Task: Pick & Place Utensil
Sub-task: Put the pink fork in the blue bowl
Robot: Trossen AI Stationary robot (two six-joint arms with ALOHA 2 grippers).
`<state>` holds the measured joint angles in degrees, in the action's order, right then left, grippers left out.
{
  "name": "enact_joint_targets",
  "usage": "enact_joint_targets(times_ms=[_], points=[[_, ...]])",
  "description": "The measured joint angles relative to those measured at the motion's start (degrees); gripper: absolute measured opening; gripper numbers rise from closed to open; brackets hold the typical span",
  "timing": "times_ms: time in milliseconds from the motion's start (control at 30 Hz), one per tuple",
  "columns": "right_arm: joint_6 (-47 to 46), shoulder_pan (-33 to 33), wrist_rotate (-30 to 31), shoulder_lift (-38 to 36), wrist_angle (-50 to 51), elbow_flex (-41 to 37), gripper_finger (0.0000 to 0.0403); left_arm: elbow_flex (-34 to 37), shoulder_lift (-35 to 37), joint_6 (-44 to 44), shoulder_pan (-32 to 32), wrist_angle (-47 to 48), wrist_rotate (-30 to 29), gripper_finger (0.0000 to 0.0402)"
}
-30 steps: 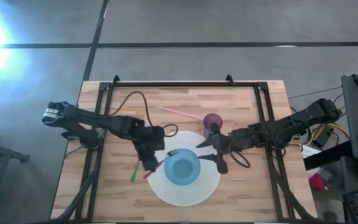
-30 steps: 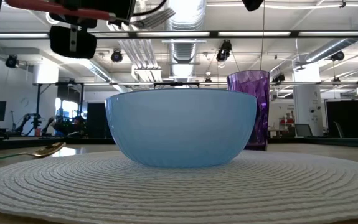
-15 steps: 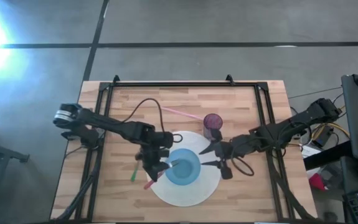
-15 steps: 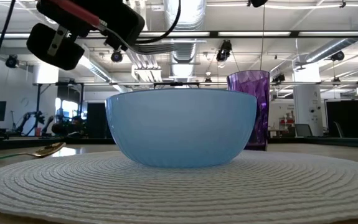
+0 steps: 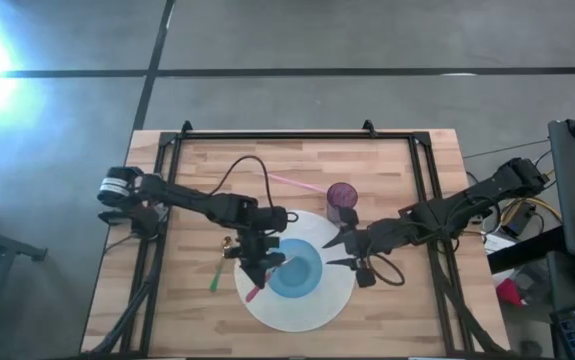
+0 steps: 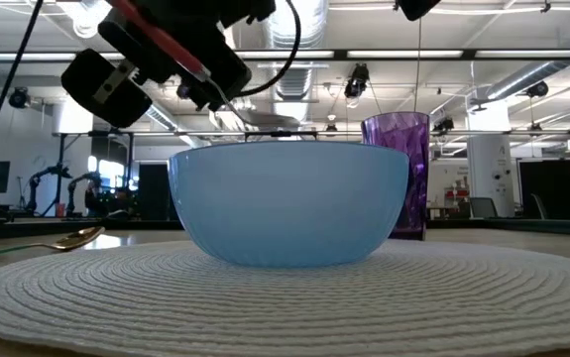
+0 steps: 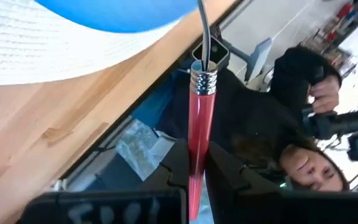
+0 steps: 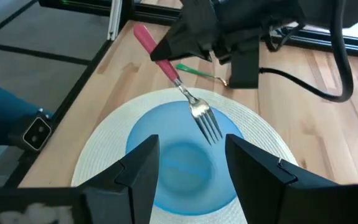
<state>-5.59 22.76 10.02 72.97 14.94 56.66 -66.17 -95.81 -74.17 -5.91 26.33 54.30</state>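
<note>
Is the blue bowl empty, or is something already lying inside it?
Empty: the blue bowl shows a bare inside; the fork hangs above it.

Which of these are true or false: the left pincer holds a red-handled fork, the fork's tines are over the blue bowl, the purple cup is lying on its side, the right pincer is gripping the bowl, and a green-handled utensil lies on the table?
1. The left pincer holds a red-handled fork. True.
2. The fork's tines are over the blue bowl. True.
3. The purple cup is lying on its side. False: it stands upright behind the bowl.
4. The right pincer is gripping the bowl. False: it is open beside the bowl and holds nothing.
5. A green-handled utensil lies on the table. True.
</note>
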Motion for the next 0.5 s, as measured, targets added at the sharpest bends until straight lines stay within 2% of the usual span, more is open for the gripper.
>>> enact_joint_targets(times_ms=[233,500], points=[[0.1,0.0,0.0,0.0,1.7,-0.1,0.0168,0.0,-2.2,-8.0,1.0,-0.6,1.6,0.0029],[0.2,0.0,0.0,0.0,3.4,-0.1,0.016,0.0,-7.7,-9.0,1.2,-6.5,5.8,0.0026]])
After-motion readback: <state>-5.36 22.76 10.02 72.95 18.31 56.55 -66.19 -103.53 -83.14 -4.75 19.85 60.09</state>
